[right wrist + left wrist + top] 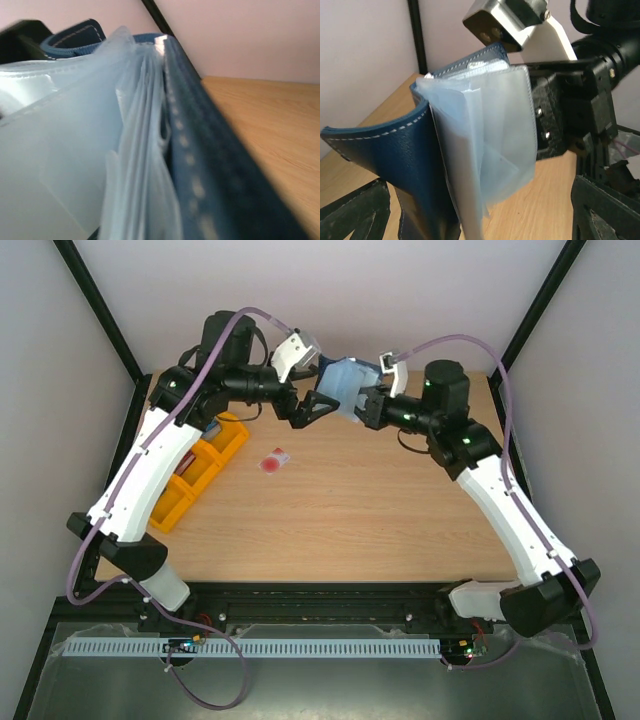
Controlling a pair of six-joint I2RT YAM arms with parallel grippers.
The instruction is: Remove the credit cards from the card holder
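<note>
A yellow tray [236,436] is seen at the far left on the table [380,520], partly covered by the left arm and well off to the outer side of the left gripper [312,410]. That gripper is raised above the table's far side with its jaws spread wide. In its wrist view the fingers [351,214] are seen at the two bottom corners, with the lower end of the holder [345,382] hanging between them and gripped by neither.

A single card [274,461], white with a red round mark, is laid flat on the table below the left gripper, slightly toward the arm bases and apart from the holder.

The holder is held in the air between the two grippers, opened out. Its navy cover [385,150], stitched in white, is swung toward the left gripper, and its pale translucent pockets [490,130] are fanned toward the right one. Whether a card is inside the pockets cannot be told.

At the right, the right gripper [366,405] is clamped on the edge of the pockets, carrying the holder. The right wrist view is filled by blurred pockets and cover, and the gripper's own fingers cannot be made out there.
</note>
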